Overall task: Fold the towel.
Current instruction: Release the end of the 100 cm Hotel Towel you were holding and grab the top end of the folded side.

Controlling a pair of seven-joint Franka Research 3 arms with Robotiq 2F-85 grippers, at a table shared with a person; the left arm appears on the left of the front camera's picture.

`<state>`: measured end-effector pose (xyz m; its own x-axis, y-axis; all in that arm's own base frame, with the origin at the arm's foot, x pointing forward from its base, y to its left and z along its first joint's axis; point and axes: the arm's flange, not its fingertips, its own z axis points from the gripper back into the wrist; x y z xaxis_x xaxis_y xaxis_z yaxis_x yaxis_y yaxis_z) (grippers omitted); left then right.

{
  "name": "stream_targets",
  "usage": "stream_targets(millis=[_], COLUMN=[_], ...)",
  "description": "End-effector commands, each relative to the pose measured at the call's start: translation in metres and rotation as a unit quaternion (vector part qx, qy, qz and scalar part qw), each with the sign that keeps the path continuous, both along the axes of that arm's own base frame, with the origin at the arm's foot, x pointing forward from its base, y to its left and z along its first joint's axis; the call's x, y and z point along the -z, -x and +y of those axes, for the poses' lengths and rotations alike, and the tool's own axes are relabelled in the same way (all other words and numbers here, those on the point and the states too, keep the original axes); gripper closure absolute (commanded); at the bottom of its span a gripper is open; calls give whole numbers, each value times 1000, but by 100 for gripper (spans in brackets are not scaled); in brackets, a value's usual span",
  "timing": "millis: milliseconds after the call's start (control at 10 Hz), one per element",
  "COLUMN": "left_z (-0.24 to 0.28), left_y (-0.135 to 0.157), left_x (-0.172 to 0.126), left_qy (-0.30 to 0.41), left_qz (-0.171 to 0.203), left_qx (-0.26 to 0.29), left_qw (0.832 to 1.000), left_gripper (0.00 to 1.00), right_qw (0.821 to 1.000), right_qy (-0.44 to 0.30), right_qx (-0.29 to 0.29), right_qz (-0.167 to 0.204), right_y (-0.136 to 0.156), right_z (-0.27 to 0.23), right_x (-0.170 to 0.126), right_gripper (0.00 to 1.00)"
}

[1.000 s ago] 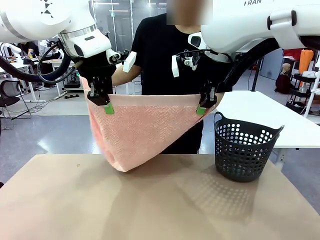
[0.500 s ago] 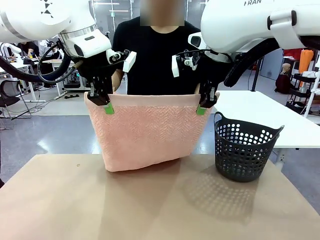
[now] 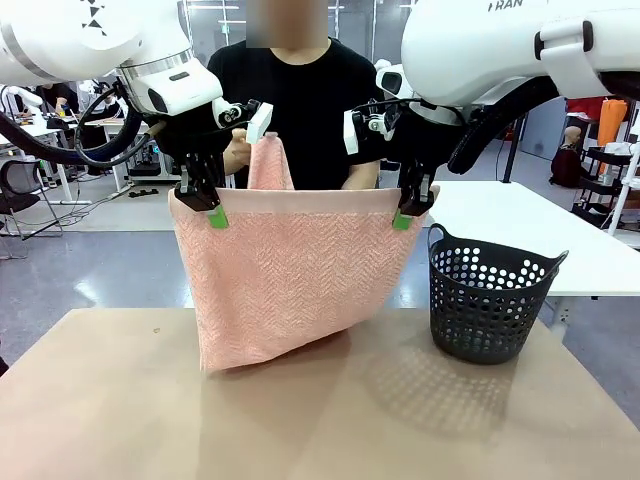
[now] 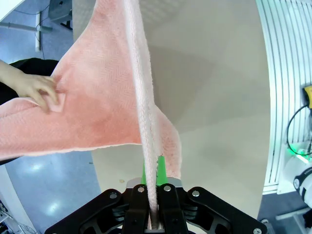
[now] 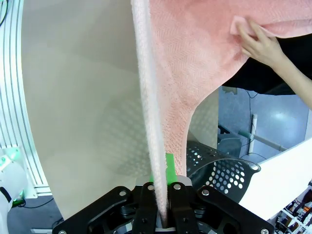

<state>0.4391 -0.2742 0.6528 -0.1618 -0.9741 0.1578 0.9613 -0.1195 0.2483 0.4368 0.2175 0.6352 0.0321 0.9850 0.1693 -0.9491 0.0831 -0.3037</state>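
Note:
The salmon-pink towel point(image 3: 285, 270) hangs stretched above the table, its top hem held level between both arms. My left gripper point(image 3: 212, 210) is shut on the top left corner, the hem point(image 4: 146, 146) running up between its fingers. My right gripper point(image 3: 404, 215) is shut on the top right corner, where the hem point(image 5: 153, 161) passes between the green pads. Behind the towel, a person's hands point(image 4: 36, 90) point(image 5: 258, 44) pinch the far lower corners and lift them up; one raised corner point(image 3: 268, 160) pokes above the hem. The lower left corner point(image 3: 215, 355) hangs just above the tabletop.
A dark grey perforated basket point(image 3: 490, 305) stands on the brown table point(image 3: 320, 420) at the right, close to the towel's right edge. The person stands at the far side of the table, right behind the towel.
The person's hands have lifted the towel's far lower corners upward behind it; a corner now shows above the hem. The hanging front has dropped lower at the left. Both grippers stayed put.

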Motion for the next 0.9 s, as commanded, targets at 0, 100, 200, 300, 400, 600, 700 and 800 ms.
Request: stream_targets(millis=[0,100,200,300,400,600,700,800], left_z=[0,0,0,0,0,0,0,0], left_y=[0,0,0,0,0,0,0,0], left_x=[-1,-1,-1,-1,-1,-1,-1,-1], left_qy=[-1,-1,-1,-1,-1,-1,-1,-1], left_qz=[-3,-3,-3,-3,-3,-3,-3,-3], left_qx=[2,2,2,2,2,2,2,2], left_qw=[1000,1000,1000,1000,1000,1000,1000,1000], left_gripper=[100,100,100,100,100,100,100,100], right_qw=[1000,1000,1000,1000,1000,1000,1000,1000], right_qy=[2,2,2,2,2,2,2,2], right_qx=[0,0,0,0,0,0,0,0], right_qz=[-5,-5,-5,-5,-5,-5,-5,-5], right_y=[1,1,1,1,1,1,1,1], right_z=[-1,-1,-1,-1,-1,-1,-1,-1], right_x=[-2,-2,-2,-2,-2,-2,-2,-2], right_gripper=[100,100,100,100,100,100,100,100])
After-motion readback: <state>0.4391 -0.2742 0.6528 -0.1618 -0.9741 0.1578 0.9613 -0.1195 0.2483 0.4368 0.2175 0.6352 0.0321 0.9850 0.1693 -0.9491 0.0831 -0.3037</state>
